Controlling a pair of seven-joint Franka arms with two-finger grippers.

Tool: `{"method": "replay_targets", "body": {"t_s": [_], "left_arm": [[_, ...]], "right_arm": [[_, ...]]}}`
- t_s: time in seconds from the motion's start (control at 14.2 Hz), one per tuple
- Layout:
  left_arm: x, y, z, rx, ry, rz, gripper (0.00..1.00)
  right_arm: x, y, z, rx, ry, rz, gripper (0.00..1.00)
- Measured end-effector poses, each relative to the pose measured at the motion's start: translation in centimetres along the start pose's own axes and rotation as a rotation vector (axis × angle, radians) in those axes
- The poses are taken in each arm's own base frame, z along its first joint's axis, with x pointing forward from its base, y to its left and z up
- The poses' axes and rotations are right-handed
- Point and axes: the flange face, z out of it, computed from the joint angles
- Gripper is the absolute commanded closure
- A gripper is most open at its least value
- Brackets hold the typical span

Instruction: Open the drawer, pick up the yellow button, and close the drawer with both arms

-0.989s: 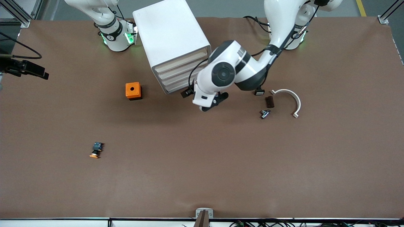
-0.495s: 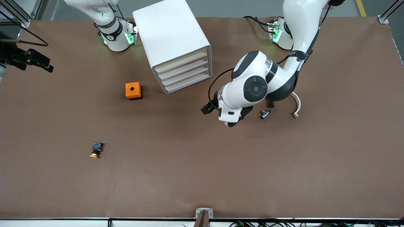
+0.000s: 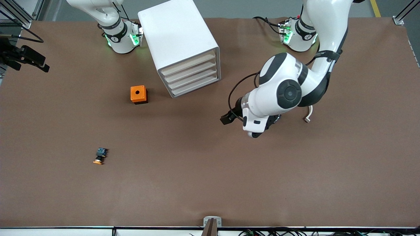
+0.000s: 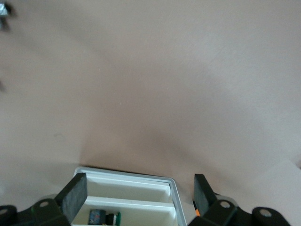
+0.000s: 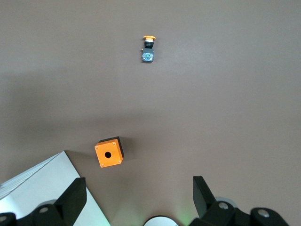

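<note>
The white cabinet (image 3: pixel 179 46) stands between the two arm bases, all four drawers flush; the top drawer (image 3: pixel 188 64) is shut. The button (image 3: pixel 100 156) lies on the bare brown table (image 3: pixel 210 183), well nearer the front camera than the orange cube with a round hole (image 3: pixel 138 94), toward the right arm's end. The left gripper (image 4: pixel 136 193) hangs over open table near the cabinet's front, fingers wide apart and holding nothing; its arm covers most of a white curved bracket (image 3: pixel 308 113). The right gripper (image 5: pixel 136 195) waits high up, fingers spread, empty.
</note>
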Motion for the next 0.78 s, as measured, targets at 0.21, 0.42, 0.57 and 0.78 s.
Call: {"method": "replay_targets", "body": {"t_s": [0.21, 0.42, 0.57, 0.78], "left_arm": [[3.5, -2.7, -4.8, -0.002, 0.017, 0.096, 0.01], [6.0, -7.3, -10.9, 0.061, 0.041, 0.261, 0.01], [7.5, -10.9, -15.3, 0.091, 0.058, 0.359, 0.01], [9.4, -15.3, -19.8, 0.137, 0.100, 0.459, 0.01]], "right_arm": [[0.1, 0.2, 0.0, -0.017, 0.008, -0.051, 0.00], [0.2, 0.2, -0.1, -0.017, 0.019, -0.065, 0.00], [0.3, 0.2, -0.3, -0.017, 0.030, -0.067, 0.00], [0.4, 0.1, -0.3, -0.017, 0.036, -0.069, 0.00]]}}
